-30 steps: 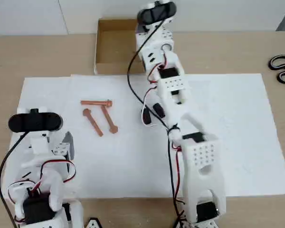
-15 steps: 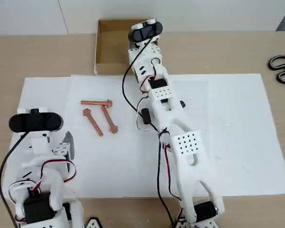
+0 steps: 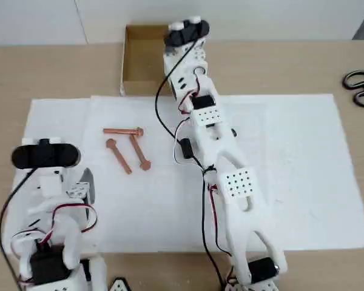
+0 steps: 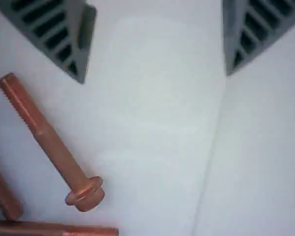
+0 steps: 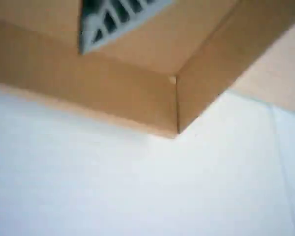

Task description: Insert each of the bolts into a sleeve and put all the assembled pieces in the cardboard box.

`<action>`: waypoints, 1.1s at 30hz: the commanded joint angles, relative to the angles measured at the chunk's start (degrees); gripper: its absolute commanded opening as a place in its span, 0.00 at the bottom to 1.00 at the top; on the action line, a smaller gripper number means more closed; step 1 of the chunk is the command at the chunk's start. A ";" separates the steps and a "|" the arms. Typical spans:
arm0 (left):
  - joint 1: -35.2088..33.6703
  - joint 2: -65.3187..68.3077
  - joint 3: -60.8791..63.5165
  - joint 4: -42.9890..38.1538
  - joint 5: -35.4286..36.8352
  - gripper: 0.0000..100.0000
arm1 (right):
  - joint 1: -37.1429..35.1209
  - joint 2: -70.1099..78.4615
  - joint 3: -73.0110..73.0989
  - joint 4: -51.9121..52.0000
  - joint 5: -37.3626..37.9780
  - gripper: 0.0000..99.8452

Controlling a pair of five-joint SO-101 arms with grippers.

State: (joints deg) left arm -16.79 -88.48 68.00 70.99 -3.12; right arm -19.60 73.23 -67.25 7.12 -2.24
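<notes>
**Right arm swings over toward the box**

The right arm (image 3: 221, 145) turns at its base, so its whole length now slants more to the left across the white sheet (image 3: 303, 157). A second ago its perforated elbow block sat nearer the table's front edge and farther right; it now lies higher up the sheet and closer to the middle. The wrist camera (image 3: 187, 31), earlier at the back right corner of the cardboard box (image 3: 142, 60), now hangs over the box's right wall. In the last half second it only straightens slightly and edges a little farther along that wall.
</notes>
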 commanded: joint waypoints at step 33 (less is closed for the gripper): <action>-0.18 -0.44 -0.75 0.18 -0.26 0.18 | 7.08 -50.42 -29.10 89.54 0.35 0.21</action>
State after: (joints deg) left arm -16.79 -88.48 68.00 70.99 -3.12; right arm -13.89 29.63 -93.98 95.47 -2.24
